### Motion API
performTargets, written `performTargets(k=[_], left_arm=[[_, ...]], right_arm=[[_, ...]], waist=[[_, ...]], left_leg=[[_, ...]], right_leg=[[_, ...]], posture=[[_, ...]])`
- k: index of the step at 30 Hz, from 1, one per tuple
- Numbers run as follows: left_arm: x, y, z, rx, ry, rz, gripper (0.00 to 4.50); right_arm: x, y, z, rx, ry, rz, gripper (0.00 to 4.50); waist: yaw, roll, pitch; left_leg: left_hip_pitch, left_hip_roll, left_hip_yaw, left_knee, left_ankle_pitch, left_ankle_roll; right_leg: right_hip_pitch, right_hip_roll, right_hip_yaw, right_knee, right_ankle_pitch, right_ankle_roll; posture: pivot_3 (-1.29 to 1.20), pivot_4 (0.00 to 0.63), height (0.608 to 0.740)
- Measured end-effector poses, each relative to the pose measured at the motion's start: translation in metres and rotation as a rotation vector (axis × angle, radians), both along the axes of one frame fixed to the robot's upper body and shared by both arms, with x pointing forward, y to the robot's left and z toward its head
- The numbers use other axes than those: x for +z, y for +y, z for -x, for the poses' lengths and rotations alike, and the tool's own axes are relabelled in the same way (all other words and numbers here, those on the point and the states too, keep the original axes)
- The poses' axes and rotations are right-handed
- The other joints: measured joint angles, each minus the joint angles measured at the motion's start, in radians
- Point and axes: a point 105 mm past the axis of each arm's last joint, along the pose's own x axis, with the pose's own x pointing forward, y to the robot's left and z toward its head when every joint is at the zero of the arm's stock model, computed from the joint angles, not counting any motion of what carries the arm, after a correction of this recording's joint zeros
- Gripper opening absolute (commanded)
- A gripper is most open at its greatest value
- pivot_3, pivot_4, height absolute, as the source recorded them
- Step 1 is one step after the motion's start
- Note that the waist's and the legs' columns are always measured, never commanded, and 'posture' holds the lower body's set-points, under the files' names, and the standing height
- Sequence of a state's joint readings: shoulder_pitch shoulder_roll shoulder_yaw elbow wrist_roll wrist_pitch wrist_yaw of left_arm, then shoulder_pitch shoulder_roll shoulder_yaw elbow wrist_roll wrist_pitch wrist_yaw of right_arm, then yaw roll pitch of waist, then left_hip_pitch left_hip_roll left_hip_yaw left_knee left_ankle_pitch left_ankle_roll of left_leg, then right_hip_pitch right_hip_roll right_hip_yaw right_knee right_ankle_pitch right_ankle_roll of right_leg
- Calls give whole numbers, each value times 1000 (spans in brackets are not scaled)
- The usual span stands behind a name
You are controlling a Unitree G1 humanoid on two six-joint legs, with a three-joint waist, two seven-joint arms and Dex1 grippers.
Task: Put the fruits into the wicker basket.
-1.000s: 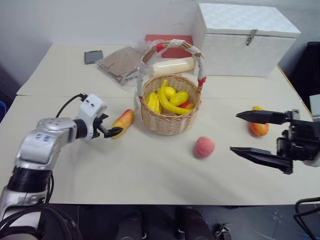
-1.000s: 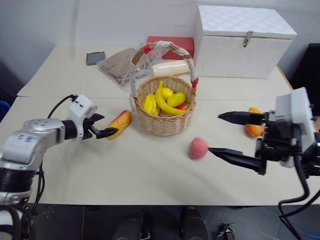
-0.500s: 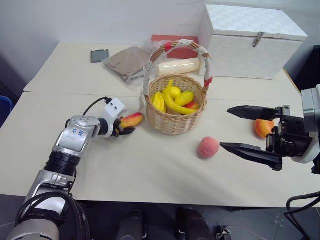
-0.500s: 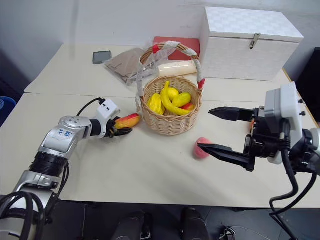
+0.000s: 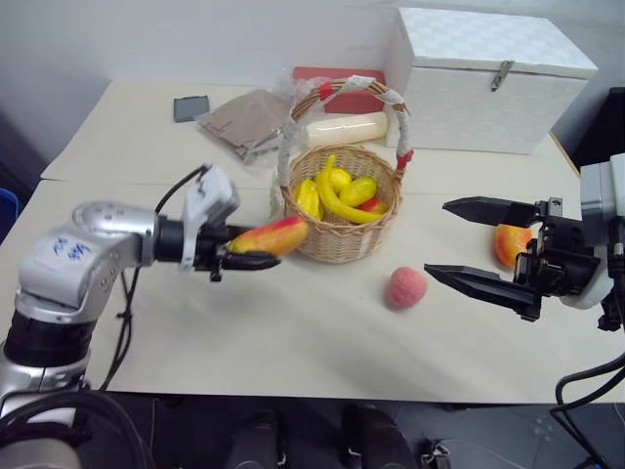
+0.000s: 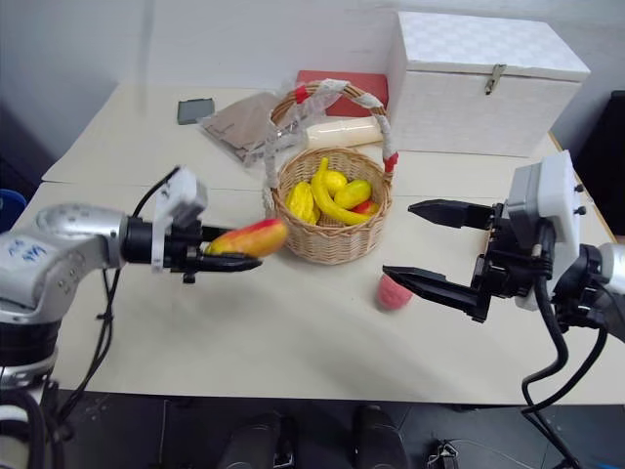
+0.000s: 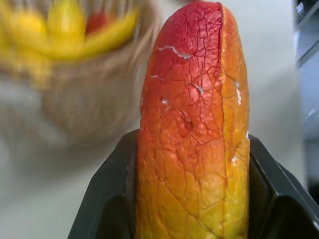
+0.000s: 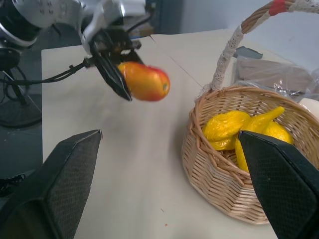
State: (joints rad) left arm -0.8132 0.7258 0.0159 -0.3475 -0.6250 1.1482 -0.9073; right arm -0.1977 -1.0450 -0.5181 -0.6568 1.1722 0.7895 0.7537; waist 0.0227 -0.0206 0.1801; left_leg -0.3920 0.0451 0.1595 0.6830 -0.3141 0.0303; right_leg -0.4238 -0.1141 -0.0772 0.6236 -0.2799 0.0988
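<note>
My left gripper (image 5: 256, 251) is shut on a yellow-orange-red mango (image 5: 270, 236) and holds it in the air, just left of the wicker basket (image 5: 342, 246). Up close in the left wrist view, the mango (image 7: 192, 139) sits between the black fingers. The basket holds a banana and other yellow fruit under its tall wrapped handle (image 5: 391, 98). A pinkish peach (image 5: 406, 287) lies on the table in front of the basket to the right. A second mango (image 5: 509, 242) lies further right, behind my right gripper (image 5: 436, 238), which hovers open and empty.
A white lidded box (image 5: 483, 78) stands at the back right. Behind the basket lie a cream roll (image 5: 342, 129), a red flat item (image 5: 337, 80), a brown bag (image 5: 242, 119) and a small dark device (image 5: 189, 107). The table's front edge runs close below both arms.
The left gripper closed on the mango beside the basket and lifted it off the table, up and to the right. The right gripper stayed open in place.
</note>
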Motion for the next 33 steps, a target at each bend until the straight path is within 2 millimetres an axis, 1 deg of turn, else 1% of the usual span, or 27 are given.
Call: performTargets(k=[1, 2, 3, 6, 8, 11, 13, 15, 16, 17, 19, 20, 22, 23, 26, 28, 30, 31, 33], left_arm=[[5, -9, -5, 24, 7, 28, 2006], [10, -19, -15, 75, 20, 58, 2006], [10, -28, -22, 112, 27, 61, 2006], [0, -53, -36, 165, 34, -1, 2006], [-7, -65, -46, 194, 1, -52, 2006], [-18, -69, -68, 278, -42, -111, 2006], [-22, -70, -81, 331, -47, -121, 2006], [-19, -73, -88, 353, -67, -121, 2006], [-18, -73, -90, 363, -75, -122, 2716], [-18, -72, -93, 375, -72, -123, 2924], [-21, -69, -97, 393, -60, -123, 3644], [-21, -69, -97, 394, -56, -119, 3805], [-18, -70, -96, 375, -47, -94, 4321], [-12, -72, -91, 341, -29, -52, 4433], [15, -79, -69, 205, -26, 79, 4433], [31, -76, -48, 87, -21, 135, 4433], [41, -58, -32, 19, -55, 147, 4433], [41, -52, -29, 11, -62, 147, 4433], [26, -24, -18, -24, -84, 97, 4433]], right_arm=[[-1, -1, 0, -6, 3, 0, 4500], [-2, -1, 0, -10, 7, 0, 4500], [-2, 0, 0, -8, 5, 1, 4500], [-2, -1, -3, -24, 2, 4, 4500], [-3, 0, -5, -29, 0, 9, 4500], [-3, 1, -7, -38, -3, 9, 4500], [-2, 1, -8, -48, -11, 11, 4500], [-3, 1, -9, -63, -13, 13, 4500], [-4, 0, -10, -73, -11, 15, 4500], [-5, -2, -12, -90, -8, 17, 4500], [-8, -4, -13, -108, 0, 19, 4500], [-9, -4, -13, -111, 5, 19, 4500], [-13, -5, -13, -118, 21, 14, 4500], [-17, -6, -13, -123, 33, 17, 4500], [-24, -11, -14, -145, 54, 35, 4500], [-28, -15, -13, -157, 67, 43, 4500], [-33, -24, -13, -188, 83, 54, 4500], [-35, -25, -13, -194, 89, 58, 4500], [-46, -34, -10, -210, 125, 73, 4500]], waist=[[1, 0, 0], [4, 0, 0], [3, -1, 0], [0, -1, 0], [-3, -1, 0], [-2, -1, 0], [1, -1, 1], [1, -1, 1], [1, -1, 1], [1, -1, 1], [1, -1, 1], [1, -1, 1], [1, -1, 1], [1, -1, 1], [1, -1, 1], [-2, -1, 1], [-6, -1, 1], [-6, -1, 1], [-10, -1, 0]], left_leg=[[1, 0, 0, 0, 0, 0], [1, -1, -2, 0, 0, 1], [1, -1, -2, 0, 1, 1], [1, 0, -1, 0, 0, 1], [1, 0, 0, 0, 0, 0], [1, 1, 0, -1, 1, -1], [0, 1, 0, 0, 1, -1], [-1, 1, 0, 0, 1, 0], [-1, 1, 0, 0, 1, 0], [-1, 1, 0, 0, 1, 0], [-2, 1, 0, 0, 1, 0], [-3, 1, 0, 0, 1, 0], [-4, 1, 0, 0, 1, 0], [-5, 1, 0, 0, 1, 0], [-7, 1, -1, 1, 1, 0], [-7, 1, -1, 1, 1, 0], [-5, 2, 0, 1, 2, -1], [-4, 2, 0, 1, 2, -2], [0, 2, 1, -1, 2, -2]], right_leg=[[1, 0, 0, 0, 0, 0], [3, 0, 0, -1, 0, 1], [3, 1, -1, -2, 1, 2], [3, 1, -1, -2, 1, 2], [2, 2, -1, -2, 1, 1], [0, 2, -1, -1, 0, 0], [-1, 1, -1, -1, 0, 0], [-1, 1, -1, -2, 0, 0], [-1, 1, -1, -2, 0, 0], [-1, 0, -1, -2, 0, 0], [-2, 0, -1, -2, 0, 0], [-2, 0, -2, -2, 0, 0], [-3, 1, -2, -1, 0, 0], [-4, 1, -2, -1, 0, 0], [-5, 1, -3, -1, 0, 1], [-5, 2, -3, -1, 0, 1], [-5, 2, -2, 0, 0, 0], [-4, 2, -2, 0, 0, 0], [-2, 2, -1, 1, -1, -1]], posture=[[0, 150, 740], [0, 150, 740], [0, 150, 740], [0, 150, 740], [0, 150, 740], [0, 150, 740], [0, 150, 740], [0, 150, 740], [0, 150, 740], [0, 150, 740], [0, 150, 740], [0, 150, 740], [0, 150, 740], [0, 150, 740], [0, 150, 740], [0, 150, 740], [0, 150, 740], [0, 150, 740], [0, 150, 740]])
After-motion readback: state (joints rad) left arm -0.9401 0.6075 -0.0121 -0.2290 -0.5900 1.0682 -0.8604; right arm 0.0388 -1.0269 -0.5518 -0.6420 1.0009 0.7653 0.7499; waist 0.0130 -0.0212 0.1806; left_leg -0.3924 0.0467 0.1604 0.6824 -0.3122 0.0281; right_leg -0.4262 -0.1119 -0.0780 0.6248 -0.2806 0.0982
